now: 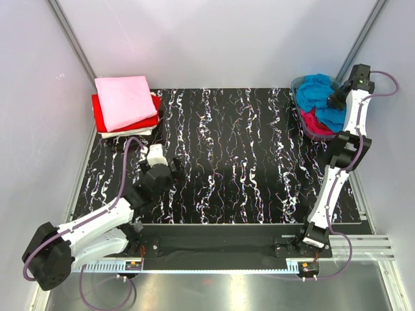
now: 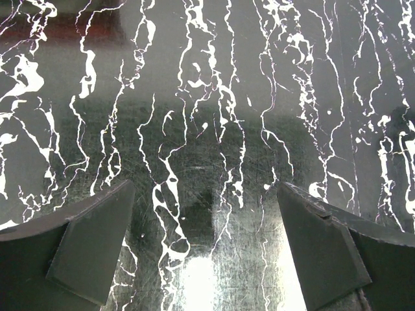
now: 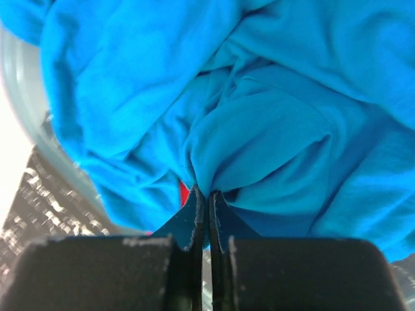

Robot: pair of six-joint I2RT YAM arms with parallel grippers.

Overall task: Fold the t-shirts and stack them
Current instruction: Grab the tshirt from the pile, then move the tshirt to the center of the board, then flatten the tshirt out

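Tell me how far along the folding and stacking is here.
Done: pale pink t-shirt, red t-shirt and white t-shirt lie folded in one stack, far left. In hand: right gripper pinches the turquoise t-shirt in the tub; left gripper hangs open over the table. Remaining: turquoise and the magenta t-shirt under it, both unfolded.

White shirt [image 1: 130, 133] nearly buried under red [image 1: 102, 116] and pink [image 1: 124, 100], only edge showing. Magenta shirt [image 1: 313, 123] mostly under blue shirt [image 1: 318, 91]. Wrist view: tub [image 3: 26, 110] blurred, red sliver [image 3: 183, 192] at right fingertips [image 3: 185, 223] (which shirt? can't tell). Left fingers [image 2: 91, 246] cut off at frame bottom.
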